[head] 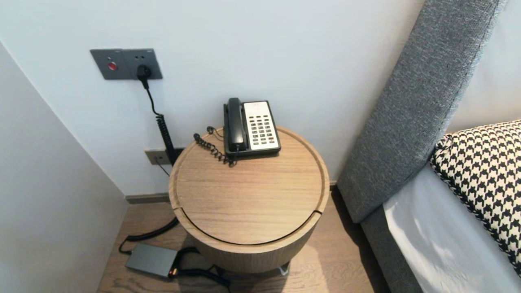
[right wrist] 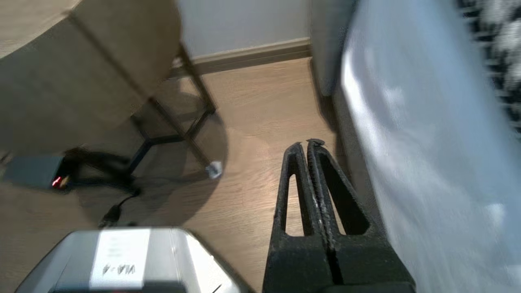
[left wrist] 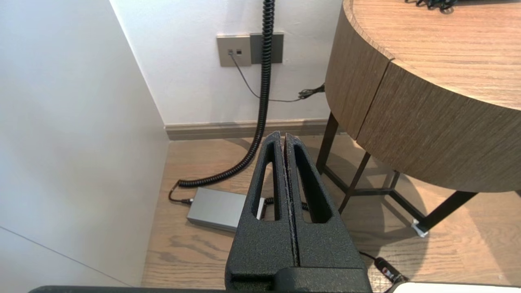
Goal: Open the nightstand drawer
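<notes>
Left fingers (left wrist: 281,140): pressed together, empty, above adapter (left wrist: 217,207), beside worktop (left wrist: 427,122).
Right fingers (right wrist: 311,145): closed, empty, just beside bed (right wrist: 427,162).
Phone (head: 251,127): on worktop.

Tabletop: the front and middle of the round bedside table (head: 244,211) are left bare; the back edge is taken by the telephone (head: 251,128) and its coiled cord (head: 211,149).
Left gap: narrowed by the side wall (head: 49,195), crossed by the coiled power cable (head: 166,136); the power adapter (head: 150,259) lies near the closed left gripper (left wrist: 285,136).
Right gap: bare floor (head: 344,244) is kept between table and bed (head: 439,244), where the closed right gripper (right wrist: 308,142) hangs; the wall (head: 415,114) closes it behind.
Under table: barred by black legs (left wrist: 354,183).
</notes>
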